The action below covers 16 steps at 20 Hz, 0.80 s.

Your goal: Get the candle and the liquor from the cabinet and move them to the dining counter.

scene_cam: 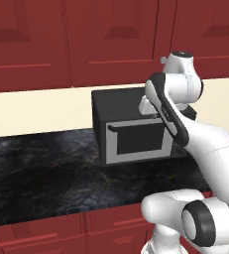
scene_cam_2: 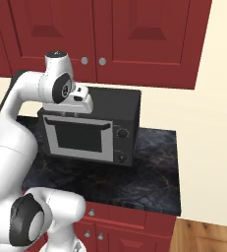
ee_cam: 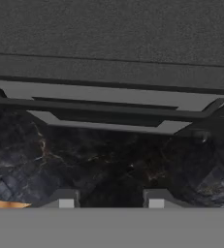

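Gripper: (ee_cam: 111, 196) points straight down over the oven's front edge — its two tips stand apart with bare stone between them, nothing held.
Hand: (scene_cam_2: 80, 101) sits just above the oven's top, near its front.
Oven: (scene_cam_2: 93, 129) a dark box with a grey front, a glass door with a bar handle across the top and two knobs on one side; it stands on the counter against the wall.
Counter: (scene_cam: 41, 168) black marbled stone, the appliance counter, bare around the oven; in the right base view its right end is free.
Drawers: (scene_cam: 46, 230) red fronts under the stone, with small silver knobs.
Wall: (scene_cam: 36, 109) a cream band between counter and cabinet.
Cabinet: (scene_cam_2: 134, 39) dark red panelled doors above the oven, all shut — two round silver knobs meet just over the hand. Candle and liquor cannot be seen with the doors closed.
Floor: (scene_cam_2: 203, 236) wooden boards at the lower corner of the right base view.
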### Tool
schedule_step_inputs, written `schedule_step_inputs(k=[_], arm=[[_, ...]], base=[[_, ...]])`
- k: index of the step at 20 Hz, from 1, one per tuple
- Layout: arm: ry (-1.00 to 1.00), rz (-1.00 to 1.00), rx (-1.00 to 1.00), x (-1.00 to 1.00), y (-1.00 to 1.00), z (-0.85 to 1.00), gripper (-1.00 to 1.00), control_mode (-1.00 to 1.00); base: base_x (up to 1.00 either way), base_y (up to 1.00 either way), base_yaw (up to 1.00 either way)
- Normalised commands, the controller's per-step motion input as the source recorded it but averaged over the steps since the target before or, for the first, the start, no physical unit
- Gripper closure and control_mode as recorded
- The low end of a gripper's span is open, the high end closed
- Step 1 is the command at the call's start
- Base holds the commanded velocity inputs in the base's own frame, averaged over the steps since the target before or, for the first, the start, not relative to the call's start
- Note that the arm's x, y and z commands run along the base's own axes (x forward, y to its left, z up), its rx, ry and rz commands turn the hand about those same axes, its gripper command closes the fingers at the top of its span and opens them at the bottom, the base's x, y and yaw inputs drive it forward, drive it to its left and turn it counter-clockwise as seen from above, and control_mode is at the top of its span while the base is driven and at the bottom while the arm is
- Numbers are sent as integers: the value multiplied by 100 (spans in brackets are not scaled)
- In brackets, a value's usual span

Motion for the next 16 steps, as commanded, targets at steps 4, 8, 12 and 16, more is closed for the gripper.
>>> schedule_step_inputs(k=[4,8,12,16], arm=[[-9,0,0,-3,0,1,-100,-100],[-28,0,0,-20,0,20,-100,-100],[-44,0,0,-41,0,40,-100,-100],[-42,0,0,-42,-6,40,-100,-100]], base=[[0,0,0],[0,0,0],[0,0,0],[0,0,0]])
